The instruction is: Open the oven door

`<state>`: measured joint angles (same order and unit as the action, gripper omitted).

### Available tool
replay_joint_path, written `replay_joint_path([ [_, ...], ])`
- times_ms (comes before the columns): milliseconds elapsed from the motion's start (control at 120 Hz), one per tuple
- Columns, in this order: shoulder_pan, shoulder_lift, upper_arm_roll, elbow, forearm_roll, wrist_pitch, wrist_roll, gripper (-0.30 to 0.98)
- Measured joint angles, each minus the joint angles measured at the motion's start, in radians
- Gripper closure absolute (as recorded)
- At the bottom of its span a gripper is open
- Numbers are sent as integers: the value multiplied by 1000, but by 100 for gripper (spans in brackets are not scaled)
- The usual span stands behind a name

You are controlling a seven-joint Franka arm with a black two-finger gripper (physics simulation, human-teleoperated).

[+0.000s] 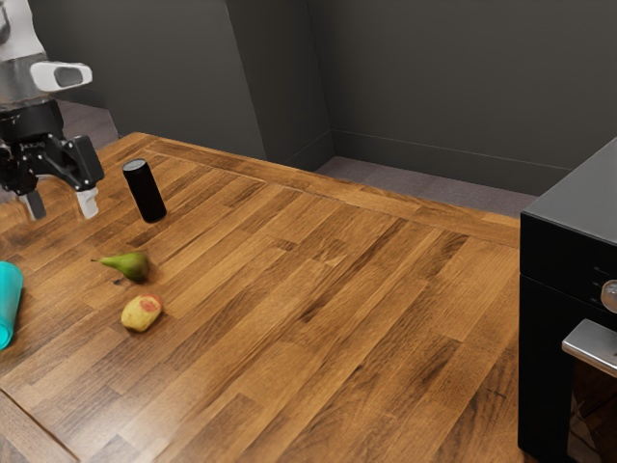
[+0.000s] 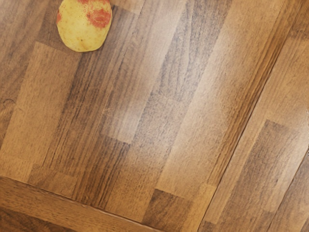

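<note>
Exterior view had the oven (image 1: pixel 546 376) at its right edge, w/ the oven door (image 1: pixel 600 413) partly cut off by the frame; as far as could be told, it was shut. Its handle (image 1: pixel 590 345) stuck out from the front, prob. so a grip could get round it & pull. The tool (image 1: pixel 61 203) was up at the opposite side, well apart from the oven, released: pale tips spread, nothing between them. That spread made sense, bc the bar would have to go between the tips. Job looked barely begun; next move prob. a long reach across, w/ the wrist turned to suit the bar.

Loose items sat on the arm's side, leaving a gap before the oven: black can (image 1: pixel 145 191) upright nr the tool, green pear (image 1: pixel 129 266) on its side, stem out, & a lumpy yellow fruit (image 1: pixel 142 313) w/ red blotches close to it, plus a smooth teal cup (image 1: pixel 9 305) at the frame edge. A low sweep might knock the can. Worktop (image 1: pixel 318 280) was wood strips, mixed light/dark, w/ a glossy sheen; oven casing matte black, flat-sided, handle brushed-looking metal, squared off, knob (image 1: pixel 609 295) rounded & shiny.
</note>
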<state>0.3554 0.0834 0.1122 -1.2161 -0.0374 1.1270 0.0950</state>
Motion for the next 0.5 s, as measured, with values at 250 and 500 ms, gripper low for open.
replay_joint_path([
  [250, -80, 3, 2, 3, 51, 167, 41, 2],
  [500, 74, 2, -533, 193, 362, 449, 389, 2],
])
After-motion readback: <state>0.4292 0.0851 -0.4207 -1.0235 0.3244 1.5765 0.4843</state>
